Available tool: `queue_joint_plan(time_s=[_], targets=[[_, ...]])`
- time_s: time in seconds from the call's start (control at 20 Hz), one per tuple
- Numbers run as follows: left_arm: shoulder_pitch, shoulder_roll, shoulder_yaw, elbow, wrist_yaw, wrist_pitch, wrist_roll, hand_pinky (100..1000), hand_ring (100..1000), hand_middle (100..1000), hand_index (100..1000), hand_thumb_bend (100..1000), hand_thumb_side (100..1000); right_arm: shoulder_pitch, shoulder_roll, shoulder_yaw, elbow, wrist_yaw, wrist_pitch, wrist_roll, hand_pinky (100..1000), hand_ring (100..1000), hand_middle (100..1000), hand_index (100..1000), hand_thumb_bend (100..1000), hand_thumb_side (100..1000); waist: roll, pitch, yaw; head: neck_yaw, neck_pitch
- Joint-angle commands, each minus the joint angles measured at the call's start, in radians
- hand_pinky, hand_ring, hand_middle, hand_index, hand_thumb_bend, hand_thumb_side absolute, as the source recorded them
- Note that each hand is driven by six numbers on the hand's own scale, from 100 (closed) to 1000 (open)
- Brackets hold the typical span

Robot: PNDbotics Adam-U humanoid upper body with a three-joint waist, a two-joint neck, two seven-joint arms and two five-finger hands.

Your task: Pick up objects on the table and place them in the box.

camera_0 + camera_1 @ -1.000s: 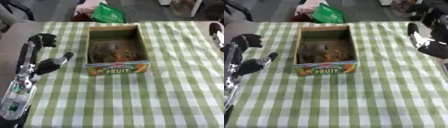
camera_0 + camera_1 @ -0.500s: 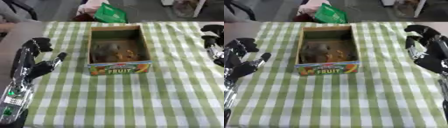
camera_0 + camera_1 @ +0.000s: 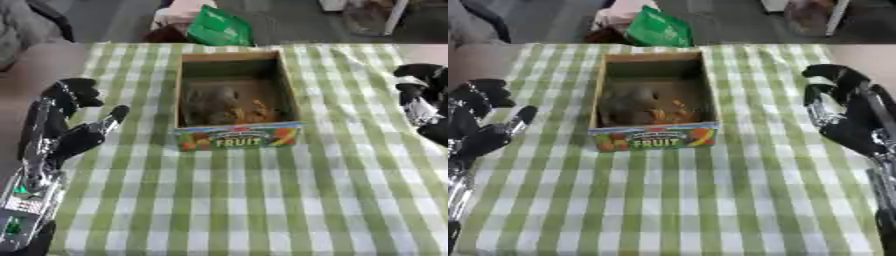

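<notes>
A cardboard box (image 3: 236, 137) with a "FRUIT" label on its front wall stands in the middle of the green-checked table (image 3: 262, 200). Brown and orange things (image 3: 219, 105) lie heaped inside it; I cannot make them out. My left hand (image 3: 66, 140) is held up left of the box, fingers spread and open, holding nothing. My right hand (image 3: 846, 125) hovers right of the box, fingers pointing inward toward the box, also holding nothing. Neither hand touches the box. I see no loose object on the cloth.
A green bag (image 3: 219, 27) and pink cloth (image 3: 179, 12) lie beyond the table's far edge. The checked cloth stretches wide in front of the box and on both sides.
My right hand has come down. The left hand has barely shifted, and the box has not moved.
</notes>
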Motion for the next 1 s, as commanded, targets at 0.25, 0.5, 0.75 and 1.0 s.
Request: queue_joint_plan(time_s=[0.25, 0.5, 0.75, 1.0], targets=[[-0.006, 0.005, 0.01, -0.018, 0.01, -0.011, 0.017, 685, 527, 509, 659, 612, 100, 0.004, -0.003, -0.015, -0.027, 0.005, 0.008, -0.007, 815, 900, 694, 775, 100, 316, -0.001, -0.006, -0.001, 0.006, -0.014], [-0.004, 0.001, 0.01, -0.022, 0.013, -0.012, 0.019, 676, 519, 505, 658, 588, 100, 0.008, 0.002, -0.018, -0.032, 0.002, 0.011, -0.013, 809, 883, 670, 758, 100, 320, -0.001, -0.006, -0.001, 0.007, -0.017], [-0.003, 0.004, 0.006, -0.02, 0.015, -0.01, 0.017, 673, 514, 502, 658, 561, 100, 0.013, 0.005, -0.02, -0.035, 0.001, 0.012, -0.02, 805, 873, 651, 746, 100, 323, -0.001, -0.006, -0.002, 0.009, -0.019], [-0.003, 0.001, 0.004, -0.022, 0.016, -0.011, 0.016, 672, 512, 499, 657, 571, 100, 0.015, 0.005, -0.02, -0.035, 0.002, 0.012, -0.021, 805, 872, 647, 743, 100, 327, -0.001, -0.006, -0.003, 0.014, -0.02]])
